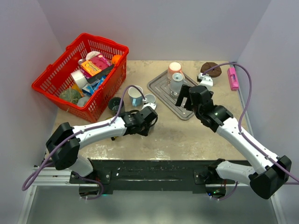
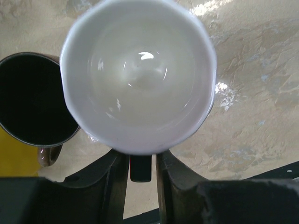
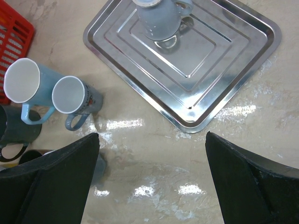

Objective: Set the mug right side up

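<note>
A mug (image 2: 140, 70) with a white inside stands upright on the table, mouth up, filling the left wrist view. Its dark handle (image 2: 140, 169) sits between the fingers of my left gripper (image 2: 140, 157). The jaws are slightly apart, with a thin gap beside the handle. From above, the left gripper (image 1: 150, 112) is at the table's middle, with the mug's pale rim (image 1: 148, 107) at its tip. My right gripper (image 3: 152, 135) is wide open and empty, hovering over bare table by the tray's near corner. The top view also shows the right gripper (image 1: 184, 98) there.
A dark mug (image 2: 32, 98) stands close to the left of the white one. A blue mug (image 3: 23, 81) and a smaller mug (image 3: 74, 95) stand behind. A steel tray (image 3: 233, 60) carries a grey-blue mug (image 3: 159, 18). A red basket (image 1: 81, 74) of items sits back left.
</note>
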